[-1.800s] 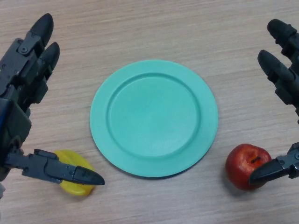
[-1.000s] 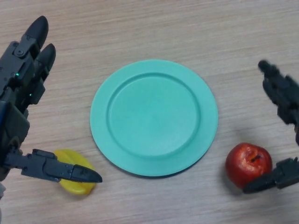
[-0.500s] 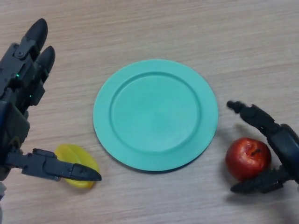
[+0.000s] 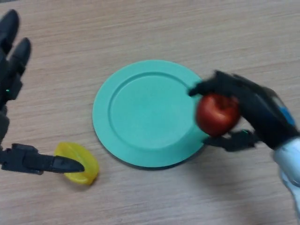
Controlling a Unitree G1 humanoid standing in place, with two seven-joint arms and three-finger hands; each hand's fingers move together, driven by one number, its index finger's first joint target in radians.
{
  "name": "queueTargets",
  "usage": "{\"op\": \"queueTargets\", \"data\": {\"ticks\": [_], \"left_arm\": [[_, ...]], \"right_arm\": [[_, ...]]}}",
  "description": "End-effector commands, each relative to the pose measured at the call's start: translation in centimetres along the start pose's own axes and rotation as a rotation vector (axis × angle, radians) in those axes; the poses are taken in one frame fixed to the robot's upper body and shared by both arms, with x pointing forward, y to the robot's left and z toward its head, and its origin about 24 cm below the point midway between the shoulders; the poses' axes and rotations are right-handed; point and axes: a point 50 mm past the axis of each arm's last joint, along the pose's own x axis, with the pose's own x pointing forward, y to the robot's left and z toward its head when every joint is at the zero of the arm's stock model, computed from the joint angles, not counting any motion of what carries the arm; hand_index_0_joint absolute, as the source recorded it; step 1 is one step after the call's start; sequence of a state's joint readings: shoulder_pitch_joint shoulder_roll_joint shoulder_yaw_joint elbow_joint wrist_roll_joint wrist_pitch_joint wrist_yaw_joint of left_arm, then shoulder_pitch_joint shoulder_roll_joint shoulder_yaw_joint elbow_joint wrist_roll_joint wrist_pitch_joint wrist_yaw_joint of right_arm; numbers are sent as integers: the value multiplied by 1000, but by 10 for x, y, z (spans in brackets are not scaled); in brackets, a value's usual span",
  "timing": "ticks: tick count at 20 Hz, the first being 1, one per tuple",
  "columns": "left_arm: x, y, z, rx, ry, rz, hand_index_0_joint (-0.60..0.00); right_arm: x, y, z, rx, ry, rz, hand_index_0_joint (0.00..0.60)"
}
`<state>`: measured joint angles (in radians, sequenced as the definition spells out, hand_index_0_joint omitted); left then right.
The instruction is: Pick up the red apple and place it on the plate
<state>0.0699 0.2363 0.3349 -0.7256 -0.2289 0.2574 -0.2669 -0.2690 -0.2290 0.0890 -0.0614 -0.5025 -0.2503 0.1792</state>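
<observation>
My right hand (image 4: pixel 255 105) is shut on the red apple (image 4: pixel 216 114) and holds it above the right rim of the teal plate (image 4: pixel 140 112). Fingers curl over the apple's top and the thumb sits under it. The plate lies in the middle of the wooden table with nothing on it. My left hand (image 4: pixel 11 79) is open at the left edge, its thumb stretched over a yellow fruit.
A yellow fruit (image 4: pixel 77 164) lies on the table at the lower left, just left of the plate and partly under my left thumb. The wooden table (image 4: pixel 154 28) shows all around.
My right hand closed on the apple, lifted it off the table and carried it left, over the plate's right rim. My left hand drew back to the left.
</observation>
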Motion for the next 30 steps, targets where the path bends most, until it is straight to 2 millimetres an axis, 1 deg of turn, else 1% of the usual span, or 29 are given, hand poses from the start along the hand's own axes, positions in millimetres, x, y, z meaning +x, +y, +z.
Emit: {"op": "queueTargets", "data": {"ticks": [1, 2, 3, 4, 5, 6, 8, 9, 10, 11, 12, 13, 14, 15, 16, 17, 18, 19, 20, 21, 22, 23, 24, 25, 26, 28, 30], "left_arm": [[-3, 5, 34, 106, -206, 17, 0], [-3, 5, 34, 100, -201, 12, 0], [-4, 5, 34, 98, -200, 11, 0], [-5, 6, 34, 90, -201, 13, 0], [-6, 7, 34, 86, -203, 15, 0], [-7, 9, 34, 73, -201, 26, 0], [-9, 11, 34, 54, -188, 37, 0], [-9, 11, 34, 54, -188, 37, 0], [-9, 12, 34, 53, -187, 39, 0], [-9, 12, 35, 53, -186, 39, 0], [-8, 14, 37, 58, -183, 38, 0], [-7, 16, 39, 58, -178, 35, 0], [-4, 18, 42, 52, -166, 27, 0], [-4, 18, 42, 49, -162, 24, 0], [-2, 18, 43, 45, -161, 20, 0], [-2, 18, 43, 46, -164, 20, 0], [-1, 15, 42, 47, -167, 18, 0], [-1, 14, 41, 45, -167, 17, 0], [-2, 12, 39, 41, -167, 15, 0], [-3, 12, 38, 37, -164, 13, 0], [-3, 11, 36, 36, -158, 11, 0], [-2, 11, 34, 35, -151, 11, 0], [-1, 11, 31, 39, -142, 15, 0], [0, 11, 30, 44, -139, 14, 0], [1, 10, 26, 63, -144, 11, 0], [1, 6, 22, 83, -142, -4, 0], [1, 3, 18, 83, -127, -19, 0]], "right_arm": [[24, -10, 22, 40, -105, -132, 600], [38, -2, 24, 103, -90, -134, 600], [43, 2, 24, 101, -87, -132, 600], [52, 10, 20, 119, -56, -131, 600], [55, 14, 17, 125, -35, -126, 600], [58, 23, 10, 76, 7, -107, 600], [57, 31, 2, 14, 47, -64, 600], [57, 31, 2, 12, 47, -63, 550], [57, 31, 2, 7, 51, -61, 400], [58, 31, 2, 7, 52, -60, 300], [61, 28, 5, 15, 47, -66, 149], [64, 24, 9, 40, 34, -77, 50], [67, 16, 17, 105, 8, -102, 0], [68, 12, 20, 122, -4, -118, 0], [67, 2, 25, 158, -15, -143, 0], [64, -4, 27, 197, -15, -152, 0], [54, -17, 30, 259, -7, -162, 0], [48, -22, 30, 267, -4, -165, 0], [32, -35, 31, 318, 4, -174, 0], [25, -40, 31, 326, 2, -180, 0], [8, -51, 34, 361, -15, -190, 0], [0, -54, 34, 368, -19, -191, 0], [-19, -61, 35, 395, -25, -190, 0], [-26, -63, 35, 415, -20, -188, 0], [-41, -67, 38, 467, -13, -185, 0], [-51, -69, 45, 550, 15, -174, 0], [-52, -74, 50, 571, 16, -168, 0]]}}
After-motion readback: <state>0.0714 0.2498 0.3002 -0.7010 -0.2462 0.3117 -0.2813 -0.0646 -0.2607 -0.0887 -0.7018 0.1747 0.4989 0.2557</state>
